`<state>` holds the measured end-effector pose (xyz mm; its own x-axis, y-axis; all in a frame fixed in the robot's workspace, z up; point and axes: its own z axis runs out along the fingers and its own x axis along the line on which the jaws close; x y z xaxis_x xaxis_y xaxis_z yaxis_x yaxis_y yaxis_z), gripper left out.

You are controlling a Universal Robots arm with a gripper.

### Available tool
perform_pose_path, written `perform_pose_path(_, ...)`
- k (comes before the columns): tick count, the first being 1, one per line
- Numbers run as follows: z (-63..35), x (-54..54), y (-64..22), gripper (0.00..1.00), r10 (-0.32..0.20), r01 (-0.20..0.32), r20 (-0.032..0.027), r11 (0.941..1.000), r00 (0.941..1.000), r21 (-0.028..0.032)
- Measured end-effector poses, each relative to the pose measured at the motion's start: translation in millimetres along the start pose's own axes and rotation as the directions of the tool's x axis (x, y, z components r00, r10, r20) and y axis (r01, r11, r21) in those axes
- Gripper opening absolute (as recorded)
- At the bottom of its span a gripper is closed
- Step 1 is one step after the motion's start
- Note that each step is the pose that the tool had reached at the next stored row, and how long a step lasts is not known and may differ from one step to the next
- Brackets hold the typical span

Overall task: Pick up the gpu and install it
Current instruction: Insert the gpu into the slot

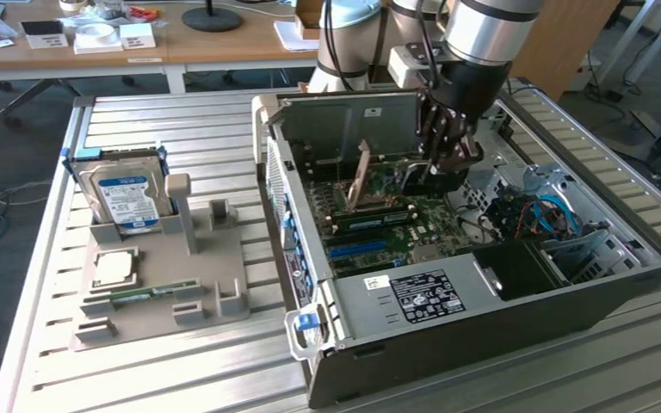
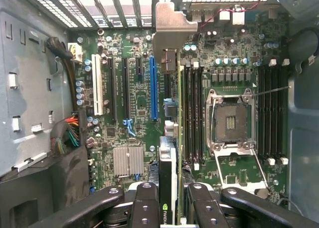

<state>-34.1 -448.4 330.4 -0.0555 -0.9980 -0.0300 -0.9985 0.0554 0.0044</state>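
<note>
Slatted metal table (image 1: 158, 379) carries the open computer case (image 1: 480, 331); inside, my gripper (image 2: 172, 195) is clamped on the gpu (image 2: 168, 158), held edge-on over the motherboard (image 2: 137, 101). I judge the card light, stiff and fragile, best pinched by its board edges, clear of components

The gpu (image 2: 168, 175) bears a small green eye-shaped logo. The case sticker (image 1: 420, 294) and hard drive label (image 1: 124, 196) are illegible.

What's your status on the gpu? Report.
Jaws shut on gpu, held edge-on. Inside the case, over motherboard, beside blue slot. Black slots close alongside. Seating can't be told.
</note>
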Motion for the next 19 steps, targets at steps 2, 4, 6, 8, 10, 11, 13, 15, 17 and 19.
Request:
perform_pose_path(2,0.8,0.0,0.4,0.27,-0.001,0.001,-0.0002,1.0,1.0,-0.0001)
perform_pose_path(4,1.0,0.1,0.5,0.27,-0.002,0.002,-0.0004,1.0,1.0,-0.0002)
perform_pose_path(6,3.2,0.6,0.7,0.27,-0.008,0.008,-0.0001,1.0,1.0,-0.0003)
perform_pose_path(8,7.3,1.2,4.3,0.27,-0.015,0.015,-0.0004,0.9999,0.9999,-0.0005)
perform_pose_path(10,7.5,1.3,6.2,0.27,-0.015,0.015,-0.0004,0.9999,0.9999,-0.0005)
perform_pose_path(11,7.5,1.3,6.2,0.27,-0.015,0.015,-0.0004,0.9999,0.9999,-0.0005)
perform_pose_path(13,7.5,1.3,6.2,0.27,-0.015,0.015,-0.0004,0.9999,0.9999,-0.0005)
perform_pose_path(15,7.5,1.3,6.2,0.27,-0.015,0.015,-0.0004,0.9999,0.9999,-0.0005)
perform_pose_path(17,7.7,1.4,7.8,0.27,-0.015,0.015,-0.0001,0.9999,0.9999,-0.0003)
perform_pose_path(19,7.8,1.5,9.6,0.27,-0.015,0.015,-0.0002,0.9999,0.9999,-0.0004)
